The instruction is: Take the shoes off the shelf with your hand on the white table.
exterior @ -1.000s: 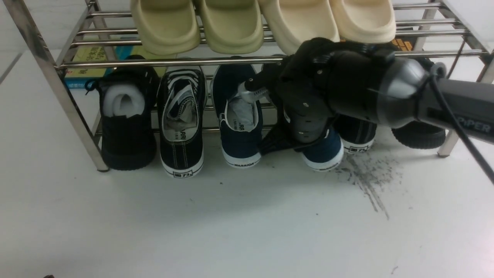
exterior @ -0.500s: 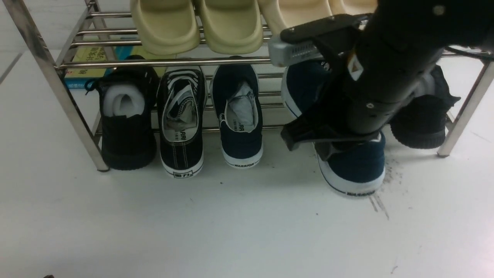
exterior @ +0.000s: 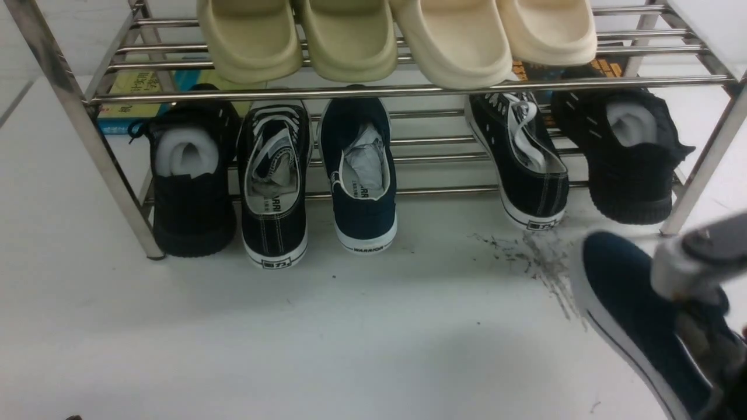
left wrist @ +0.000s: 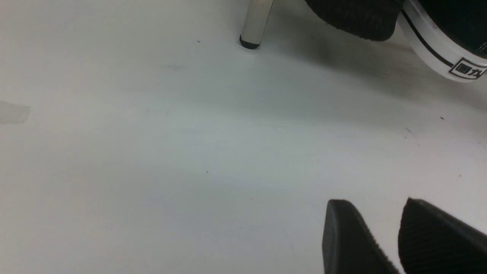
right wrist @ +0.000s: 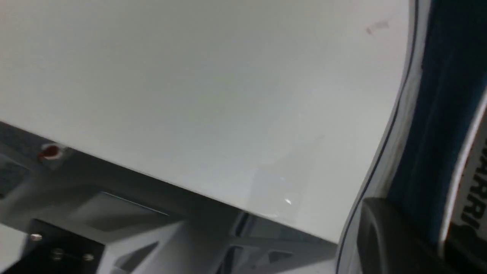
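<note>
On the right of the desk [exterior: 362, 338], in front of the rack [exterior: 292, 93], one navy shoe [exterior: 630, 315] is in the right tool [right wrist: 426, 243], which pinches it by its side wall, one finger on the outside of the cloth and the other inside the opening. The shoe lies slanted in the front view, partly cut off by the edge, with dark lettering on its insole in the right wrist view. Whether its sole touches the desk, I cannot tell.

Under the lower bars of the rack's upper tier, the other navy shoe [exterior: 365, 221] sits toe inward, with crumpled paper [exterior: 365, 160] inside and a white sole. Just beside it on the left is a black sneaker with white laces [exterior: 275, 233], and left of that a plain black shoe [exterior: 194, 216]. Well apart to the right, past a gap, a second laced sneaker [exterior: 537, 192] leans at a slant beside another plain black shoe [exterior: 630, 175]. Two green clogs [exterior: 251, 46] and two cream clogs [exterior: 461, 52] rest on the upper tier.

Over the desk, the left tool [left wrist: 388, 236] has its fingers spread, with bare desk surface visible between them.
</note>
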Action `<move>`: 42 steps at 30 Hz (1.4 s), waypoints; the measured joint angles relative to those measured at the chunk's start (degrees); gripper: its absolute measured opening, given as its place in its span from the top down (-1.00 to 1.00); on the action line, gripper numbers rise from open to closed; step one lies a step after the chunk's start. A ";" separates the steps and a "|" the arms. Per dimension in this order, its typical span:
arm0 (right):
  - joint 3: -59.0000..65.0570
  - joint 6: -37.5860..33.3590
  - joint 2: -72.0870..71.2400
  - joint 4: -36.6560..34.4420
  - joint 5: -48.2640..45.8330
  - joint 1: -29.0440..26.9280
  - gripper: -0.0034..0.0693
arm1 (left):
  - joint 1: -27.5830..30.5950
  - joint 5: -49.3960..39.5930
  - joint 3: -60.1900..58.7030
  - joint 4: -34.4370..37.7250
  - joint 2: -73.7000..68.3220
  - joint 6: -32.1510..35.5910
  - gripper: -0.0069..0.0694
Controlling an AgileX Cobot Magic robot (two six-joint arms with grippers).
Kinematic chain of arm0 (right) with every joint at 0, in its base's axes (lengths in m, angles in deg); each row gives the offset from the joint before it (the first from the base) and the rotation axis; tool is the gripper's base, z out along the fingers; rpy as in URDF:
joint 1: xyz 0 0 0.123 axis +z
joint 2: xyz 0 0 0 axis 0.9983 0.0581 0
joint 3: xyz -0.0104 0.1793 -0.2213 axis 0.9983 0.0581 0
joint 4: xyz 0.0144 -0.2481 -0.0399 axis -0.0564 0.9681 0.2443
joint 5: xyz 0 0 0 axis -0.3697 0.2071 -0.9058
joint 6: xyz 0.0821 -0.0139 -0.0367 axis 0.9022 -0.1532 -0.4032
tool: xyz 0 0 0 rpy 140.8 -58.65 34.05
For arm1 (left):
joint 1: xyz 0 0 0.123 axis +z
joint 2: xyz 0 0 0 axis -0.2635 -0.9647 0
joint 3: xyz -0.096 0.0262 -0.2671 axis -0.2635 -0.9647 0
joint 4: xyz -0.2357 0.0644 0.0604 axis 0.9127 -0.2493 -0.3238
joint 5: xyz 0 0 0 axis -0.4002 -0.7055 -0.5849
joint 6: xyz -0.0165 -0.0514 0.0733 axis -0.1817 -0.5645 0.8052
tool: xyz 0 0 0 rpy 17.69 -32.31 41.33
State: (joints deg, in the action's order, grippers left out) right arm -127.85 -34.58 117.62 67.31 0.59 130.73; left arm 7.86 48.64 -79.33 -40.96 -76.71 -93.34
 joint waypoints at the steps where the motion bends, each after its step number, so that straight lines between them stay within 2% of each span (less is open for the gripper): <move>1: 1.88 0.54 0.00 0.57 1.04 0.00 0.85 | 0.00 -0.05 0.00 0.00 0.00 0.00 0.19; 4: 6.17 1.72 1.60 0.56 5.64 0.00 0.85 | 0.00 -0.05 0.00 0.00 0.00 0.00 0.19; 13: 6.52 2.21 15.36 -3.91 24.59 0.00 0.85 | 0.00 -0.05 0.00 0.00 0.00 0.00 0.19; 21: 6.52 4.57 26.09 -9.49 32.69 0.31 0.83 | 0.00 -0.05 0.00 0.00 0.00 0.00 0.19; 26: 6.21 8.79 29.24 -9.87 34.15 0.41 0.70 | 0.00 -0.05 0.00 0.00 0.00 0.00 0.19; 34: 6.08 9.51 26.64 -6.78 33.66 0.04 -0.08 | 0.00 -0.05 0.00 0.00 0.00 0.00 0.19; 37: 5.21 9.51 23.11 -6.49 29.07 0.04 -0.29 | 0.00 0.00 0.00 0.00 0.00 0.00 0.19; 38: 3.65 9.17 20.28 -5.61 24.97 0.04 -0.41 | 0.00 0.06 0.00 -0.12 0.00 0.00 0.19; 42: -1.43 8.54 12.27 -2.44 13.39 0.04 -0.54 | 0.00 0.33 0.00 -0.98 0.00 0.00 0.19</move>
State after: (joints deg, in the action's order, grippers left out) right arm -129.28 -26.04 129.89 64.87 13.98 130.77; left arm 7.86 48.96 -79.33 -41.94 -76.71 -93.34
